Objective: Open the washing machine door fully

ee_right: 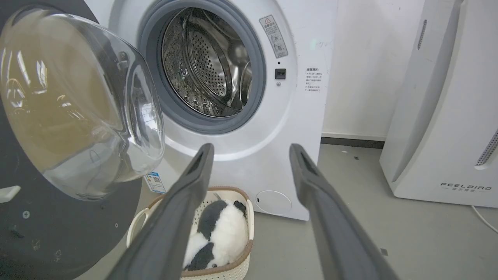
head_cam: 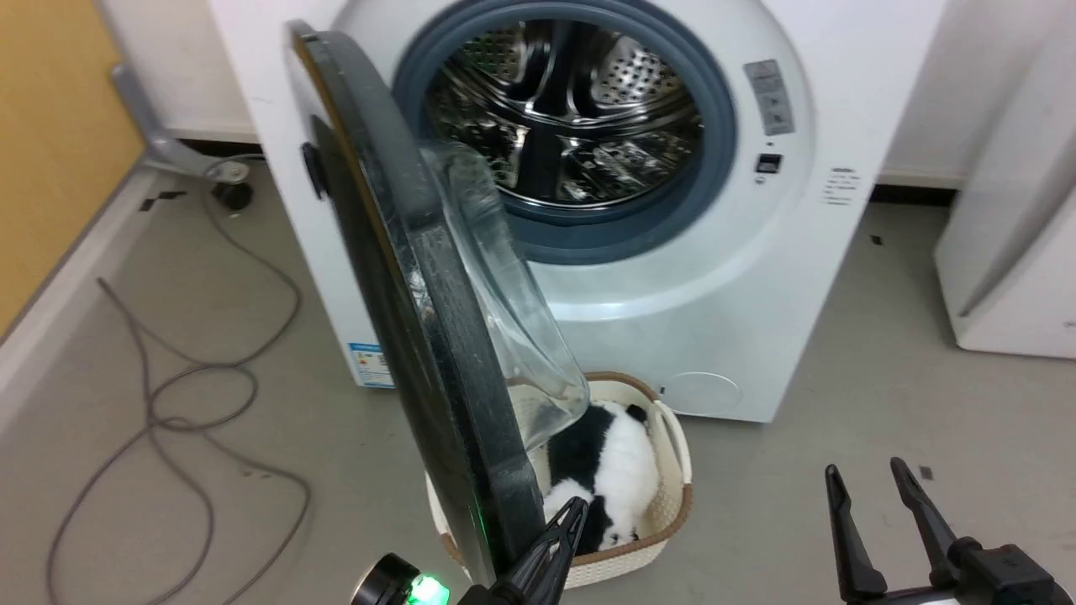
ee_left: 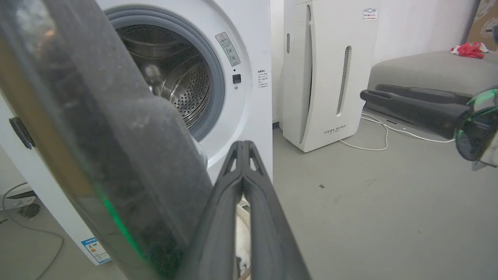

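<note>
From my remote station, the white washing machine stands with its steel drum and grey rubber ring exposed. The washing machine door is swung out on the machine's left side, nearly edge-on to my head camera, with its clear glass bowl bulging towards the right. To the machine's right stands a tall white FEELBIRD appliance, apart from it. On the grey floor against the machine's front, partly under the door, sits a cream woven basket holding a black-and-white plush toy. My left gripper has its two dark fingers pressed together with nothing between them, tips just beside the inner face of the door's lower rim, above the basket; I cannot tell whether they touch the door. My right gripper hangs well to the right, fingers spread wide and empty, aimed at the machine's lower front. A grey cable loops across the floor at the left.
</note>
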Tool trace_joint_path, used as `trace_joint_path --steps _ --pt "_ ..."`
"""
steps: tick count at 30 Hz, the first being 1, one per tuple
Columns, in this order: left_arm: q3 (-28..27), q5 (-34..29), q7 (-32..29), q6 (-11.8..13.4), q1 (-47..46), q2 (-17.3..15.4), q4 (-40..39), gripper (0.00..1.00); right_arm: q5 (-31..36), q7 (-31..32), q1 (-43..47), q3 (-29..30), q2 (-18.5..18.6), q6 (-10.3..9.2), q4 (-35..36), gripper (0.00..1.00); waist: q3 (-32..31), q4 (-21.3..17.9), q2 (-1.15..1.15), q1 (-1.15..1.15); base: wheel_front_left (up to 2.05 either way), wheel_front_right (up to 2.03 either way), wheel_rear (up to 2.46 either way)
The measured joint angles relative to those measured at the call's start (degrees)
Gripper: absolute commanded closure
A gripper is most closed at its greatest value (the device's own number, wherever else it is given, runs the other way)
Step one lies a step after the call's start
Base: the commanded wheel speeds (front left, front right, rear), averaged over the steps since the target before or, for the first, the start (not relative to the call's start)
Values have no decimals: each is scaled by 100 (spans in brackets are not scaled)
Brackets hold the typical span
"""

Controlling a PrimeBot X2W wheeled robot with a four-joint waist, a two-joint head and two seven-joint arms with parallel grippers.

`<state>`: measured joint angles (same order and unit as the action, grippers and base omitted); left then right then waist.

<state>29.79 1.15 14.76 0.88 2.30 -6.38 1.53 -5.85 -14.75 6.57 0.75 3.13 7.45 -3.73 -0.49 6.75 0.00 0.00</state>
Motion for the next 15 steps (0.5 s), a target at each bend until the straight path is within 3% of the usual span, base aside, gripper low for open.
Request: trace_joint_path --steps 15 --pt "-121 92 20 212 288 -202 -327 100 -89 -1 0 -99 -4 0 -43 0 -41 899 0 0 0 0 0"
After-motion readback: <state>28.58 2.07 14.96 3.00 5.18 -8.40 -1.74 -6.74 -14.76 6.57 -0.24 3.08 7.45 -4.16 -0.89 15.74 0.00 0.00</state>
